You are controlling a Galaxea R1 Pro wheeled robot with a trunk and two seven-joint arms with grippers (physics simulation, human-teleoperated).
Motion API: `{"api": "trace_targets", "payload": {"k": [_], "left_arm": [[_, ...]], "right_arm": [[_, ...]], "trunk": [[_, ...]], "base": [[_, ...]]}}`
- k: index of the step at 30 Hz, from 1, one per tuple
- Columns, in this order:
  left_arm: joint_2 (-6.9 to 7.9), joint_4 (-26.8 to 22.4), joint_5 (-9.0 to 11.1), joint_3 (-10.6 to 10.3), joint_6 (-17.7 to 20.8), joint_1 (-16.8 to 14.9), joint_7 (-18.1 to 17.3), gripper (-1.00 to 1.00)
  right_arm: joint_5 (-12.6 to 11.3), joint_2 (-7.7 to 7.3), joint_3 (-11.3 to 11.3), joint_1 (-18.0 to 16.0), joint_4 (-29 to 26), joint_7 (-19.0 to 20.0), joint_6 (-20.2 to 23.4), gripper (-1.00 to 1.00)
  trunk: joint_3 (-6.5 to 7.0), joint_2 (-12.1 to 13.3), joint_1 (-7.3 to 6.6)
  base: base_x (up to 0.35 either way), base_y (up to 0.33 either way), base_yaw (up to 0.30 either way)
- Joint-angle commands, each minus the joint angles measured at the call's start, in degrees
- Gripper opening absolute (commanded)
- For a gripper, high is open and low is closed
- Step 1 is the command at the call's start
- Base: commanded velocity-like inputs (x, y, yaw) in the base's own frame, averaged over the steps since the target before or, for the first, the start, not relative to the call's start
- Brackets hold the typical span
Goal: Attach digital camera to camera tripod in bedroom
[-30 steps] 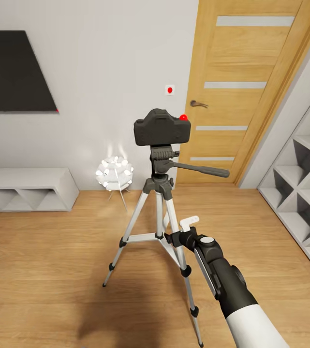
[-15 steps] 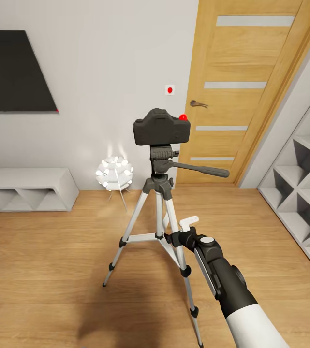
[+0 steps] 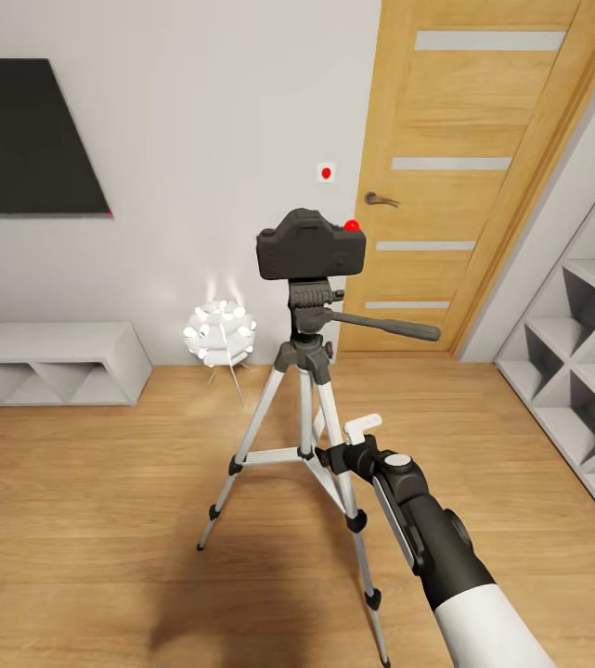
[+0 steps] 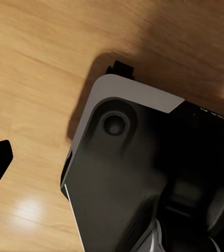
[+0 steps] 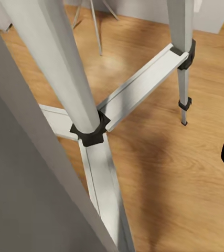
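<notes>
We face a white wall and a wooden door over a light wood floor. The digital camera sits level on the head of the camera tripod, so we judge the mounting done. Our right gripper hangs low beside a tripod leg with nothing held; its jaws look parted, likely released and cleared so as not to disturb the legs. We cannot tell how the left jaws stand. No legible writing is visible; a few pale marks on the robot's dark body are too small to read.
</notes>
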Motion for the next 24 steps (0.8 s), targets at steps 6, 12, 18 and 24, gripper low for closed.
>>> {"api": "trace_targets", "payload": {"k": [6, 12, 18, 24], "left_arm": [[-0.17, -0.1, 0.4, -0.5, 0.2, 0.0, 0.3, 1.00], [-0.19, 0.0, 0.4, -0.5, 0.3, 0.0, 0.4, 1.00], [-0.20, 0.0, 0.4, -0.5, 0.3, 0.0, 0.4, 1.00], [-0.20, 0.0, 0.4, -0.5, 0.3, 0.0, 0.4, 1.00]], "right_arm": [[0.3, 0.02, 0.0, -0.1, -1.2, 0.8, 0.3, 1.00], [0.3, 0.02, -0.1, 0.0, -2.4, 1.0, -0.3, 1.00], [0.4, -0.01, -0.2, 0.0, -2.4, 1.0, -0.3, 1.00], [0.3, -0.58, -0.2, -0.1, -2.4, 0.9, -0.4, 1.00]], "trunk": [[-0.10, -0.1, 0.03], [-0.10, -0.1, 0.03], [-0.10, -0.1, 0.03], [-0.10, -0.1, 0.03]], "base": [[-0.183, 0.000, 0.000], [-0.200, 0.000, 0.000], [-0.158, 0.000, 0.000], [-0.318, 0.000, 0.000]]}}
